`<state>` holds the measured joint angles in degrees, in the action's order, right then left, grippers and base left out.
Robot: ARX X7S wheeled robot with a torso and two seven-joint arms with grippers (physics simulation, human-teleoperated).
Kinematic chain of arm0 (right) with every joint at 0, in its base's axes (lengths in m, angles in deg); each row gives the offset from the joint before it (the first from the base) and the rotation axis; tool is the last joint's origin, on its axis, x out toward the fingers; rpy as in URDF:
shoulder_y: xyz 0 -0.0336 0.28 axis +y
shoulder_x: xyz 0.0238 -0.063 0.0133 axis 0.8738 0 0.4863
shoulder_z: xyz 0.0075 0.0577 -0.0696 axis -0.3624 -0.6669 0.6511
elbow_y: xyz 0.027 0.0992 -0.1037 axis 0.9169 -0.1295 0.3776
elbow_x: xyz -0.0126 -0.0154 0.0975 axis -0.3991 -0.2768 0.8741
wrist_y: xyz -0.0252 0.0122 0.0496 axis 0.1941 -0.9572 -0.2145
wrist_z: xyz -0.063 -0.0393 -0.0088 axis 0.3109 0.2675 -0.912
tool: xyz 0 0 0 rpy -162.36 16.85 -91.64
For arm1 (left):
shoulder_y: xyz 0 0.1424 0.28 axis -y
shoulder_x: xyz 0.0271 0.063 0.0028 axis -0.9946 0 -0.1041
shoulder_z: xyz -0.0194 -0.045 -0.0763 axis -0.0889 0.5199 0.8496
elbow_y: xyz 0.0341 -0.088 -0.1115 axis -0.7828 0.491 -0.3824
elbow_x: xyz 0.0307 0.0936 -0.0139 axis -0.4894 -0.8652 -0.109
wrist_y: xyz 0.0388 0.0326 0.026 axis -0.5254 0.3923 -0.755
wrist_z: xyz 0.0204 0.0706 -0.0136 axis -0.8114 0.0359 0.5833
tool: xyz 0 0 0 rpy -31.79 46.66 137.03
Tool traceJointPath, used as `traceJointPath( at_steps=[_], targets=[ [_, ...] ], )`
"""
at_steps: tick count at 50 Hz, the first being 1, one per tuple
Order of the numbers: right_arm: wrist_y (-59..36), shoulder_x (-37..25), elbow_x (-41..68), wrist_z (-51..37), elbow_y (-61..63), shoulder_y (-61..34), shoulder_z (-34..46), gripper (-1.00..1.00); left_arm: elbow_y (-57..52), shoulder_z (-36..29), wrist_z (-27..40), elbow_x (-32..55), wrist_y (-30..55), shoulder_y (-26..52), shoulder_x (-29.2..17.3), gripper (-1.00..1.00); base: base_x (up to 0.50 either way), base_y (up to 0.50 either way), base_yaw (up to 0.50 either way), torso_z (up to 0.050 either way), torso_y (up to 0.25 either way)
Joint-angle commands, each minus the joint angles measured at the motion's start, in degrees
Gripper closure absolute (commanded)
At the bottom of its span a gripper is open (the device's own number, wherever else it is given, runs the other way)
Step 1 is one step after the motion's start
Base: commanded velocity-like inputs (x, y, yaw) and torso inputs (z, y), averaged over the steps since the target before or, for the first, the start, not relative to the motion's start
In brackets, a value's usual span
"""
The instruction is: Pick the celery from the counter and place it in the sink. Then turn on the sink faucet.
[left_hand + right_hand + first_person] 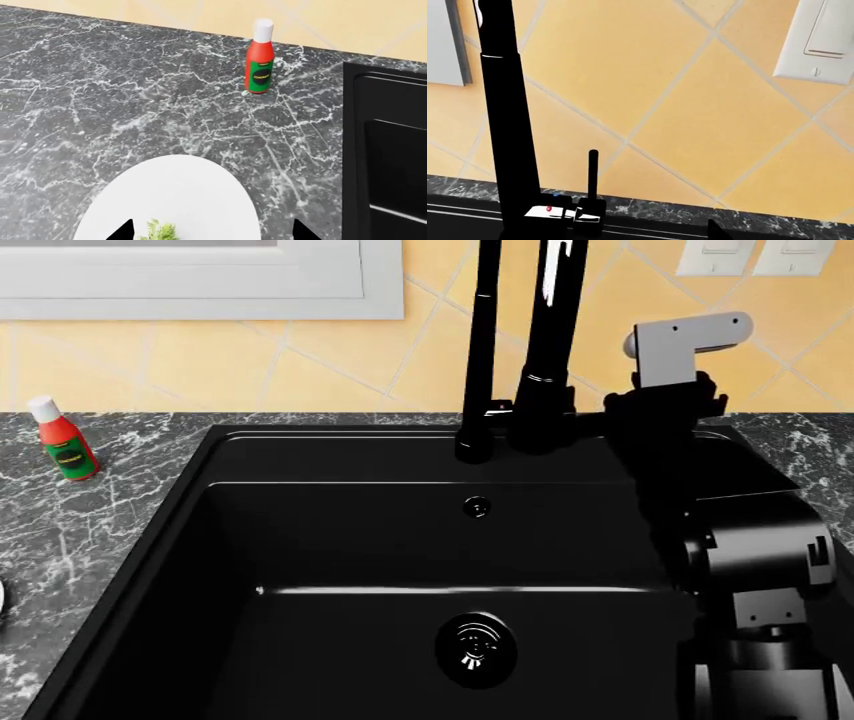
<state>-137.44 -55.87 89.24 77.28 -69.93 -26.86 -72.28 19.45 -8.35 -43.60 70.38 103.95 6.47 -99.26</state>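
Observation:
The celery (159, 232) shows only its leafy green tuft, lying on a round white plate (180, 190) on the dark marble counter (133, 110). My left gripper (213, 235) is open right above the plate, with the tuft just inside one fingertip (124, 232). The black sink (334, 540) shows its round drain (475, 648) and is empty. The tall black sink faucet (550, 350) stands behind it. My right gripper (634, 236) is open close to the faucet base, with the slim upright lever (592, 172) just beyond its jaws. Only one fingertip (715, 231) shows.
A red bottle with a green label (259, 62) stands at the counter's back, also in the head view (64, 447). The sink's edge (387, 150) lies beside the plate. My right arm (747, 550) rises over the sink's right side. A wall switch (826, 40) is on the tiled wall.

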Motion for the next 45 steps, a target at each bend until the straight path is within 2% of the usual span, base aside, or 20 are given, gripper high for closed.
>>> traceJointPath(
  at_steps=[1,7,15,20,30,33,36,45],
  targets=[
    [0.38,-0.14,0.17,-0.09,-0.59,-0.19,0.09,-1.0,0.45,2.85,-4.48,-4.36,-0.35,-2.81,-0.84,-1.0,0.0,0.0,0.0,0.0,0.0],
    [0.4,-0.24,0.13,-0.15,-0.89,-0.59,0.38,-1.0,0.05,4.54,-6.43,-6.68,-0.3,-5.17,0.48,-1.0,0.0,0.0,0.0,0.0,0.0],
    [0.9,-0.08,0.24,-0.29,-1.34,-0.45,0.53,-1.0,-0.78,7.14,-14.03,-12.99,-1.14,-9.01,-0.23,-1.0,0.0,0.0,0.0,0.0,0.0],
    [1.14,-0.3,0.33,-0.36,-1.25,0.0,0.44,-1.0,-1.56,7.42,-18.88,-18.16,-3.0,-12.61,0.87,-1.0,0.0,0.0,0.0,0.0,0.0],
    [1.12,-0.19,0.5,-0.57,-1.4,-0.1,0.66,-1.0,1.18,6.79,-25.61,-26.1,-7.69,-17.33,0.51,-1.0,0.0,0.0,0.0,0.0,0.0],
    [1.52,-0.16,0.59,-0.58,-1.65,0.07,0.61,-1.0,3.83,4.86,-26.99,-27.52,-9.77,-17.28,-0.3,-1.0,0.0,0.0,0.0,0.0,0.0],
    [1.3,-0.36,0.67,-0.62,-1.54,0.08,0.54,-1.0,2.59,6.81,-29.67,-29.24,-10.09,-19.45,-0.11,-1.0,0.0,0.0,0.0,0.0,0.0],
    [1.18,-0.25,0.89,-0.81,-1.52,-0.04,0.65,-1.0,3.08,5.18,-32.56,-32.04,-12.74,-21.91,0.61,-1.0,0.0,0.0,0.0,0.0,0.0]
  ],
)
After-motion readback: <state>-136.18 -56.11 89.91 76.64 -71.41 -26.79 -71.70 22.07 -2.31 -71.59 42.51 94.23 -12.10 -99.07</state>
